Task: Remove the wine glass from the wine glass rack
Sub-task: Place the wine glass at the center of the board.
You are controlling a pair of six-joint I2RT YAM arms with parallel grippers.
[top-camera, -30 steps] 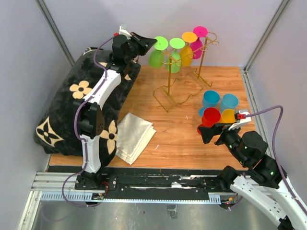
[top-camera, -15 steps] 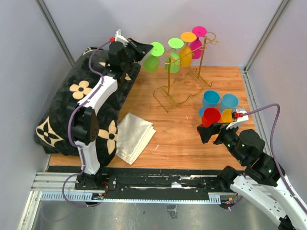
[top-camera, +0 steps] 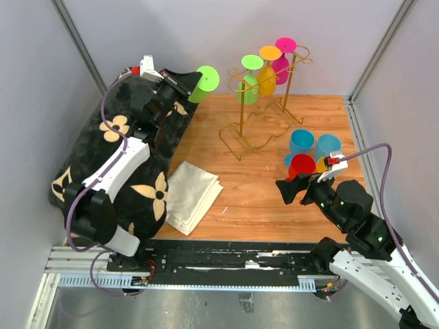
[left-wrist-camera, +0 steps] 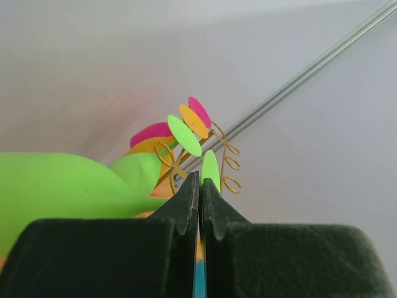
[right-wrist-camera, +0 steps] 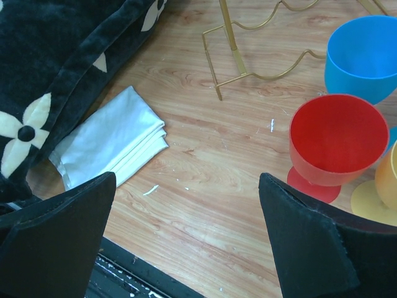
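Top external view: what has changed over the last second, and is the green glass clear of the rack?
The left gripper, shut on the green wine glass, swung left and carried it clear of the wine glass rack, over the black cushion. The right gripper stayed open and edged slightly left. The three other glasses still hang on the rack.

No writing, brand, number or sign is legible on anything in view, and the cream flower and star motifs on the black cushion (top-camera: 74, 159) carry no letters.
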